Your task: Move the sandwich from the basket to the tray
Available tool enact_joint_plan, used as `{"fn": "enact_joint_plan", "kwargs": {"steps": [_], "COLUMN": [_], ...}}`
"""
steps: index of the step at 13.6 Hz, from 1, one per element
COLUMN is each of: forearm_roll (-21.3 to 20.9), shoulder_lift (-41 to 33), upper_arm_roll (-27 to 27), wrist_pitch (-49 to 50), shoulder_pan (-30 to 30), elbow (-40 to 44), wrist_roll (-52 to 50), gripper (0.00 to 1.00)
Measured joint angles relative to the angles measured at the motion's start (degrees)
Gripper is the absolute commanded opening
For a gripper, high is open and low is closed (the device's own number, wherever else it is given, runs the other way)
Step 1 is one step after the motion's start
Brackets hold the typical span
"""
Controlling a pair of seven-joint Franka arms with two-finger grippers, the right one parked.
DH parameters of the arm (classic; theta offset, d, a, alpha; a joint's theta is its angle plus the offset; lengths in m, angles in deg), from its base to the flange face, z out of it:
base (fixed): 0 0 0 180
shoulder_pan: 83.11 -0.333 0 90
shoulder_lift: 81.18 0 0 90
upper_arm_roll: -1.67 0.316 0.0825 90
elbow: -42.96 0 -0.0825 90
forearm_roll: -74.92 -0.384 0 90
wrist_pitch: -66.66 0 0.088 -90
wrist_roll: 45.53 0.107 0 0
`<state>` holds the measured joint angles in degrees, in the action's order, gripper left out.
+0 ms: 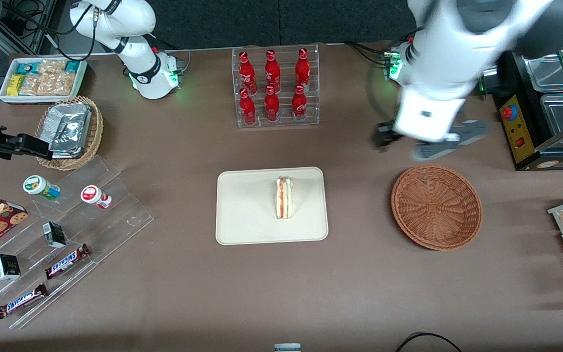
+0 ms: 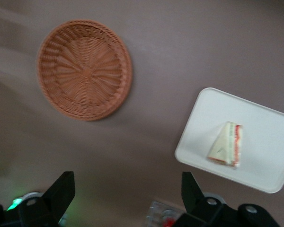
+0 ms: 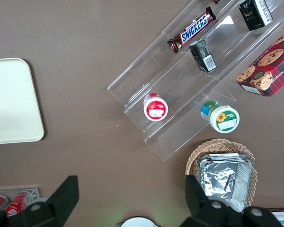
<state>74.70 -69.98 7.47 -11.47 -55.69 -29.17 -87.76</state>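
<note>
My gripper (image 2: 125,196) hangs wide open and empty above the bare table beside the basket (image 1: 436,206), while the sandwich (image 1: 284,198) lies on the tray (image 1: 247,230), looking light, soft and squashable, best pinched gently across its bread faces.

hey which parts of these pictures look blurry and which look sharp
Front view: the working arm and its tool, above the table just farther from the camera than the basket, are smeared; the sandwich on the tray is crisp. Left wrist view: slightly soft all over. Right wrist view: sharp.
</note>
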Motion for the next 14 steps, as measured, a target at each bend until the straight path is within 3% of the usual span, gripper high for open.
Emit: {"fn": "enact_joint_plan", "kwargs": {"steps": [4, 7, 14], "forearm_roll": [0.2, 0.4, 0.4], "shoulder_lift": [-6.3, -10.6, -21.4], "upper_arm_roll": [0.1, 0.1, -0.4], "wrist_pitch": [3.4, 3.4, 0.0], "shoulder_pan": [-13.3, -19.5, -23.7], "elbow": [-4.1, -9.4, -22.1], "wrist_roll": [19.5, 29.8, 37.6], "gripper": [0.99, 0.99, 0.99]}}
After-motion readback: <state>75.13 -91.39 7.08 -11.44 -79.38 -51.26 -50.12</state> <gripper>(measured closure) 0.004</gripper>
